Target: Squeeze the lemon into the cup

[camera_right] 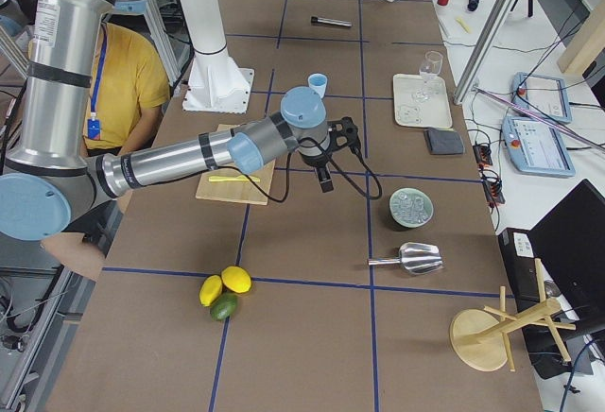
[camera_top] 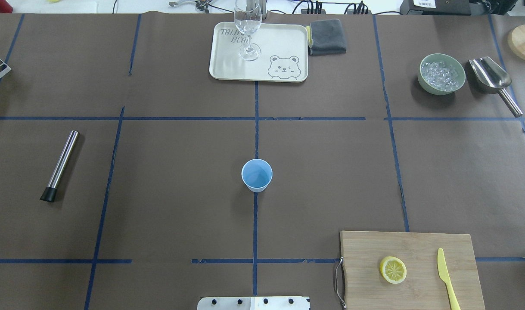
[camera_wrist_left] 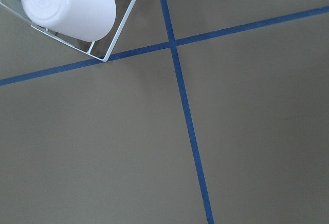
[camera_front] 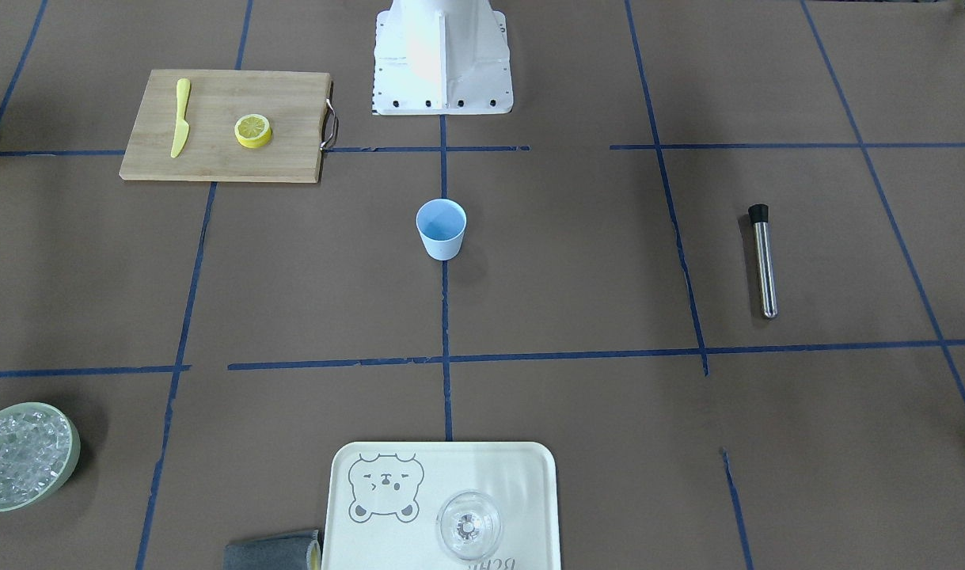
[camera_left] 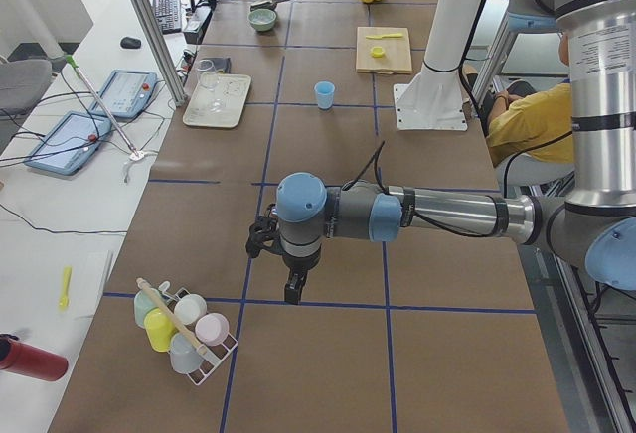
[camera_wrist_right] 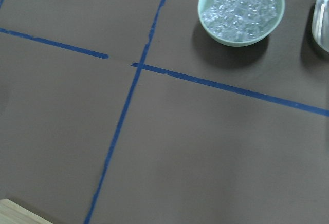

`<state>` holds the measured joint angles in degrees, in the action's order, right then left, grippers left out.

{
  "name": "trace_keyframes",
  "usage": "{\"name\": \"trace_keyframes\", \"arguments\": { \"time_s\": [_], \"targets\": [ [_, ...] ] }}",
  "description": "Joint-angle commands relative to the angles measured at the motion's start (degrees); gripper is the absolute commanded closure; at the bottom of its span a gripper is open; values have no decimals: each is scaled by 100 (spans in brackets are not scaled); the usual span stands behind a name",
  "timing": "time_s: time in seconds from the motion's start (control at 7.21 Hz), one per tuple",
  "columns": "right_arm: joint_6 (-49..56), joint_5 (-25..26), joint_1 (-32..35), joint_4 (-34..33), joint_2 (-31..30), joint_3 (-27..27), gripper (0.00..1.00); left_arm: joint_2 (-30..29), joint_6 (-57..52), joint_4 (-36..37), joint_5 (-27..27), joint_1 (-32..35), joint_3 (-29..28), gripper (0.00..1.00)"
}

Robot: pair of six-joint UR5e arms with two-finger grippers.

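The lemon (camera_front: 253,129), a thick yellow slice with its cut face up, lies on a wooden cutting board (camera_front: 221,150); it also shows in the overhead view (camera_top: 392,270). The pale-blue cup (camera_front: 441,228) stands upright and empty at the table's centre, also in the overhead view (camera_top: 256,175). Neither gripper shows in the overhead or front views. The left gripper (camera_left: 293,292) hangs above the table near a cup rack, far from the cup. The right gripper (camera_right: 324,183) hovers beside the board, near the ice bowl. I cannot tell whether either is open or shut.
A yellow knife (camera_top: 447,277) lies on the board. A clear glass (camera_top: 248,32) stands on a cream tray (camera_top: 228,69), beside a grey cloth (camera_top: 327,36). Ice bowl (camera_top: 442,74), metal scoop (camera_top: 495,82), steel muddler (camera_top: 60,165) and cup rack (camera_left: 184,329) lie toward the edges.
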<state>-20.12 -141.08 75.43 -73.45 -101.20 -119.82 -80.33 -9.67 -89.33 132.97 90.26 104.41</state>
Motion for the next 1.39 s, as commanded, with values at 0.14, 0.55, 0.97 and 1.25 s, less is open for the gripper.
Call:
{"name": "trace_keyframes", "arguments": {
  "time_s": [0.14,0.55,0.97,1.25],
  "targets": [
    [-2060,1051,-1744,138,118,-664,0,18,0,-5,10,0,70,0],
    [-3948,2550,-3667,138,101,-1051,0,18,0,-5,10,0,123,0],
    [-6111,5091,-6006,173,144,-1131,0,9,9,-5,10,0,237,0],
    [-6967,6133,-7072,173,118,-1079,0,9,0,-5,10,0,273,0]
  ]
}}
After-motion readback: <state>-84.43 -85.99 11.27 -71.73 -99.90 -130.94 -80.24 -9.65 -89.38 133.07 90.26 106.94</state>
